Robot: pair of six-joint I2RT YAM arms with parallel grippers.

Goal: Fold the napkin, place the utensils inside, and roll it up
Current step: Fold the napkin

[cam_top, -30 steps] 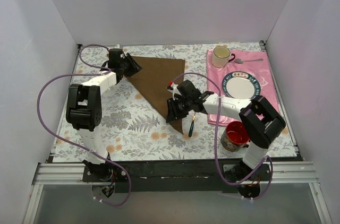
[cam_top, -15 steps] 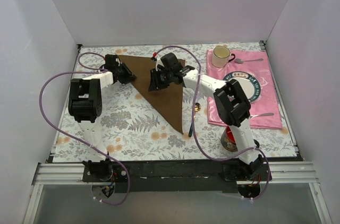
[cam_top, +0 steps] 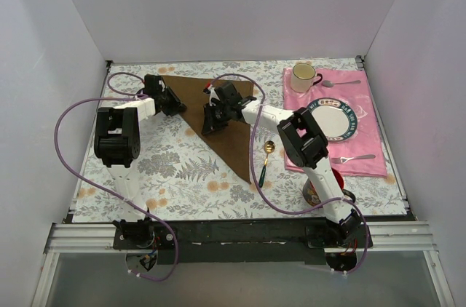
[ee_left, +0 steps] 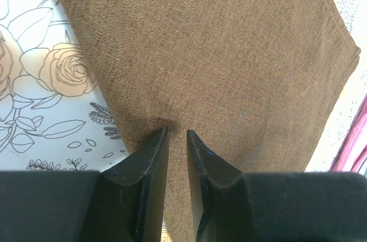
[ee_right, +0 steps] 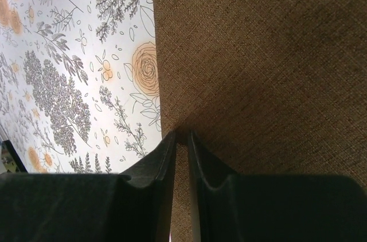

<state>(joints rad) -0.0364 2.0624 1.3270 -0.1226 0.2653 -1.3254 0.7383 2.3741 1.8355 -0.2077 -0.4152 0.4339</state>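
The brown napkin (cam_top: 233, 140) lies folded into a triangle on the floral cloth, its point toward the near side. My left gripper (cam_top: 173, 100) sits at its far-left corner. In the left wrist view, the jaws (ee_left: 177, 133) are pinched narrowly on the napkin (ee_left: 218, 53). My right gripper (cam_top: 210, 124) is on the napkin's long diagonal edge. In the right wrist view, it (ee_right: 182, 134) is shut on the edge of the napkin (ee_right: 258, 53). The gold-bowled spoon (cam_top: 264, 165) with a dark handle lies just right of the napkin's point, apart from both grippers.
A pink placemat (cam_top: 368, 165) at the right carries a plate (cam_top: 336, 119), a cream mug (cam_top: 303, 76), a silver spoon (cam_top: 342, 83) and a silver fork (cam_top: 357, 157). A red cup (cam_top: 314, 189) stands near the right arm's base. White walls enclose the table.
The right arm swung from the napkin's near point up and left to its diagonal edge, and its jaws closed there. The left gripper narrowed at the far-left corner.
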